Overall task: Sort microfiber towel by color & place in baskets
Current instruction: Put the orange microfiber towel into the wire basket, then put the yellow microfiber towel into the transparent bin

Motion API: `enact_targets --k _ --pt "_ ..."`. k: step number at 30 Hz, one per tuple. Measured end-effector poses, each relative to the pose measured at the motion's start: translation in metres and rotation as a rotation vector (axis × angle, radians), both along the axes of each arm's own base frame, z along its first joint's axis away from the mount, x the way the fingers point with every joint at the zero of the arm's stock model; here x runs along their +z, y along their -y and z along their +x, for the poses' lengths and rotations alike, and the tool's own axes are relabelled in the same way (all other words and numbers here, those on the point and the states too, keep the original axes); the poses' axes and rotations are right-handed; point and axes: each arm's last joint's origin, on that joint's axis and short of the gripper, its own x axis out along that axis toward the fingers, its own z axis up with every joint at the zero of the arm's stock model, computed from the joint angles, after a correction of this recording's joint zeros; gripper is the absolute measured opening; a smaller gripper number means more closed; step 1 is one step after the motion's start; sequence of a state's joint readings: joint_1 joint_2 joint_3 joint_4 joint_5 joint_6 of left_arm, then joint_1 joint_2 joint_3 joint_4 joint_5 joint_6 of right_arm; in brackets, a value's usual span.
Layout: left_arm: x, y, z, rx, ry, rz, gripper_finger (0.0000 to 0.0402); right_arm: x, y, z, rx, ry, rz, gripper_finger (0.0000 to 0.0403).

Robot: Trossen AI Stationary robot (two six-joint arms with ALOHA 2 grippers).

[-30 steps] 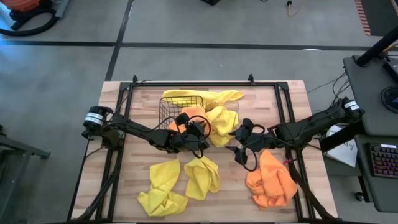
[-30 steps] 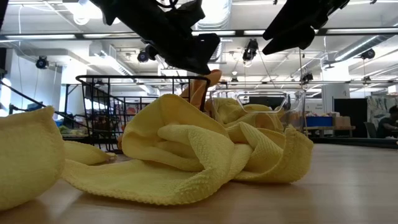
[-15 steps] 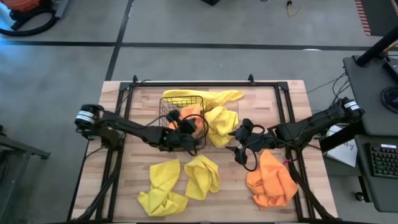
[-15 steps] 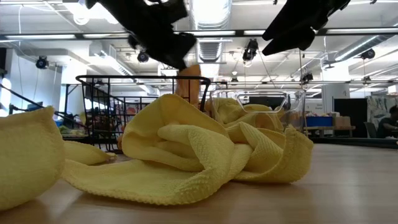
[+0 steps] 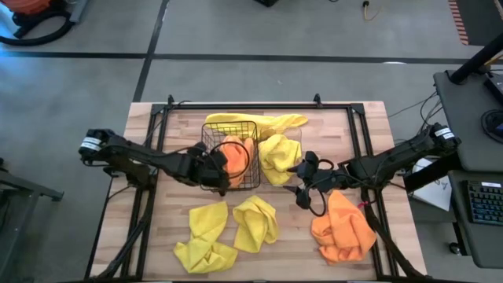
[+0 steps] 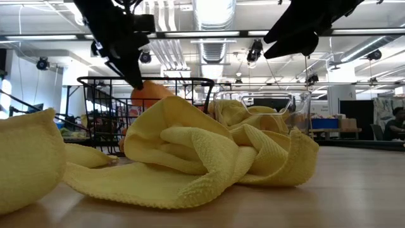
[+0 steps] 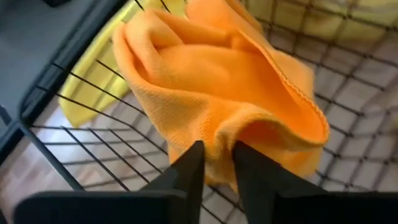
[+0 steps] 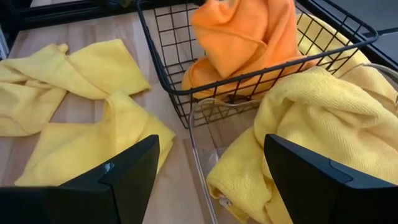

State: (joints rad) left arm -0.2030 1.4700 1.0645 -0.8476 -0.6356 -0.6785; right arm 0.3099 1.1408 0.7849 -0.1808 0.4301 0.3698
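My left gripper [image 5: 218,167] is shut on an orange towel [image 5: 234,149] over the black wire basket [image 5: 211,137]; in the low view the gripper [image 6: 130,60] sits above the basket rim [image 6: 158,80]. My right gripper [image 5: 306,182] hangs open and holds nothing beside the clear bin [image 5: 297,145], which holds yellow towels [image 5: 277,151]. Two yellow towels [image 5: 206,236] [image 5: 256,222] lie flat on the near side of the table. An orange heap [image 5: 343,228] lies near-right. One yellow towel [image 5: 271,122] drapes behind the bins. My left gripper pinches a fold of the orange towel [image 7: 217,140] between its two fingers [image 7: 189,168], slanting down from the table's left. The towel bulges beyond the fingers, slack, and its lower part reaches down inside the wire basket [image 7: 74,118].
Black frame rails [image 5: 157,118] run along the table's left, far and right sides. The near yellow towel [image 6: 190,158] fills the low view's foreground. Bare wood [image 5: 291,244] shows between the near yellow towels and the orange heap.
My left gripper has moved toward the table's left edge, carrying the orange towel from the wire basket's right side to over its middle and sinking a little. The towel now hangs lower, into the basket. The right arm has kept still.
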Motion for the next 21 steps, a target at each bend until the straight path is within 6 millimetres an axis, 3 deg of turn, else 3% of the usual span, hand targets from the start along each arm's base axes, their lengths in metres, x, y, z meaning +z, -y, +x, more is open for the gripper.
enact_targets --k 8,21 --pt "0.002 0.011 -0.010 -0.051 -0.054 -0.007 0.0171 -0.002 0.000 -0.001 -0.014 -0.004 0.038 0.0286" --pt "0.017 0.030 -0.039 -0.024 -0.022 -0.057 0.0243 -0.008 -0.003 -0.006 -0.097 -0.099 0.378 0.0286"
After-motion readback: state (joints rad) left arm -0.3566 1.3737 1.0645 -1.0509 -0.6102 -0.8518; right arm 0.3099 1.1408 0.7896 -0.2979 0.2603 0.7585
